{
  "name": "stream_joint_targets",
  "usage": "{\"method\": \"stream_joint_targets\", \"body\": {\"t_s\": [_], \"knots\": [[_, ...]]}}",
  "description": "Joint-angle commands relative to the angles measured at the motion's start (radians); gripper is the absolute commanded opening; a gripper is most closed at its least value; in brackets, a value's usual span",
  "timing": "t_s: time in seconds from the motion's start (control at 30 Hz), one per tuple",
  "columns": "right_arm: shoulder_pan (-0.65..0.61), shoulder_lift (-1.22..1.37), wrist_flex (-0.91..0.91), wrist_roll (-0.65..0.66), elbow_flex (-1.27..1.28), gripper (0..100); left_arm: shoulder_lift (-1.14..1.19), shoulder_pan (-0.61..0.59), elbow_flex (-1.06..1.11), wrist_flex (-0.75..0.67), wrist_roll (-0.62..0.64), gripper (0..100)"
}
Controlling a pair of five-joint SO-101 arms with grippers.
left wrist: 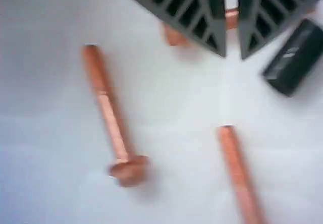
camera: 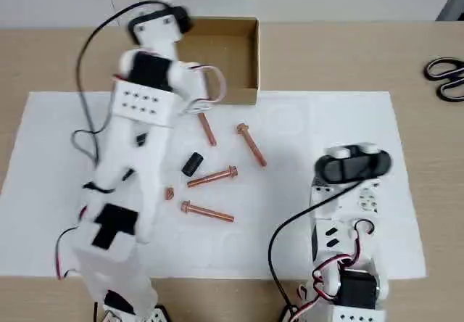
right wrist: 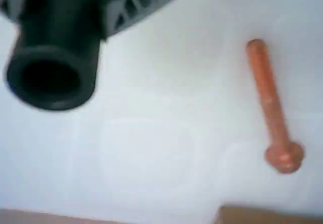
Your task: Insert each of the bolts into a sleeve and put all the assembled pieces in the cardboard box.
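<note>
Five bolts [camera: 206, 211] loose on white paper [camera: 326, 119]; one sleeve gripped, one lying free.
Left of frame: the left arm [camera: 138, 155] stretches from the lower edge to the cardboard box [camera: 255, 61] at upper centre. Box floor, where it shows, is plain cardboard; its left part is hidden behind the arm. Just below the box hangs the left gripper [left wrist: 232, 47], jaws drawn nearly together with a thin slit and copper showing through it; cannot tell whether anything is pinched. Centre: bolts scattered apart, one mostly hidden under the left arm, with the free black sleeve [camera: 192, 164] among them, all outside the box. Lower right: the right gripper [right wrist: 96, 12] is clamped on a second black sleeve [right wrist: 50, 67], hollow end showing. Upper right: scissors [camera: 446, 77] on the table [camera: 326, 54].
</note>
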Motion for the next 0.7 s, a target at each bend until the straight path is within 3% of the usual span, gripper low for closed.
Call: {"method": "stream_joint_targets", "body": {"t_s": [0.0,0.3,0.53,0.67], "knots": [[0.035,-0.025,-0.027,-0.075,0.029,1.0,0.066,0.075,-0.094,0.015,0.017,1],[0.031,-0.022,-0.028,-0.101,0.098,1.0,0.318,0.017,-0.197,0.015,0.101,1],[0.03,-0.022,-0.028,-0.101,0.1,1.0,0.4,0.008,-0.357,0.015,0.103,21],[0.03,-0.022,-0.027,-0.101,0.1,1.0,0.446,0.005,-0.392,0.003,0.098,22]]}}
